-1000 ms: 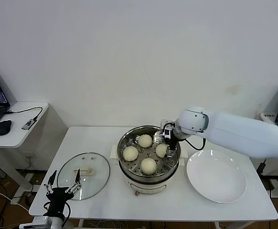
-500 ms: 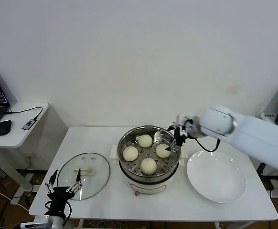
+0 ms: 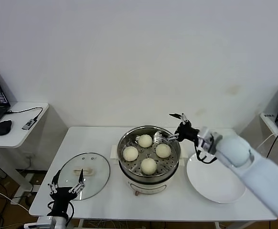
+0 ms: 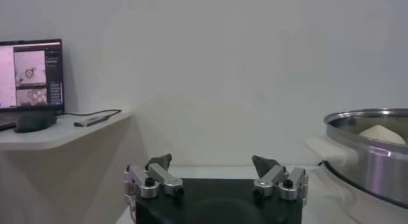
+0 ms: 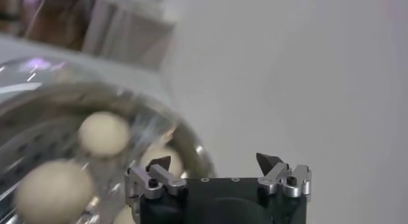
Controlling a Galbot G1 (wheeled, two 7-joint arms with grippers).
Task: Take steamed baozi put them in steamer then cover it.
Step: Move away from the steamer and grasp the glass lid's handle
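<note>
Now right gripper (image 3: pixel 177 126) (fingers (image 3: pixel 182 116) spread) above steamer (image 3: pixel 148 153) rim.

1. You have open room above the steamer (image 3: pixel 149 148); only the right gripper (image 3: pixel 176 127) (jaws apart) hangs over its far right rim.
2. The glass lid (image 3: pixel 83 169) lies unobstructed, left gripper (image 3: pixel 67 180) just beside it.

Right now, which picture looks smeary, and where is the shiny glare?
Right wrist view: the steamer and steamed baozi look soft and smeared, with bright streaks on the metal rim, while the right gripper stays crisp. Head view: the right arm is slightly blurred; the glass lid shows pale reflections. Left wrist view: sharp, evenly lit, the left gripper clear.
</note>
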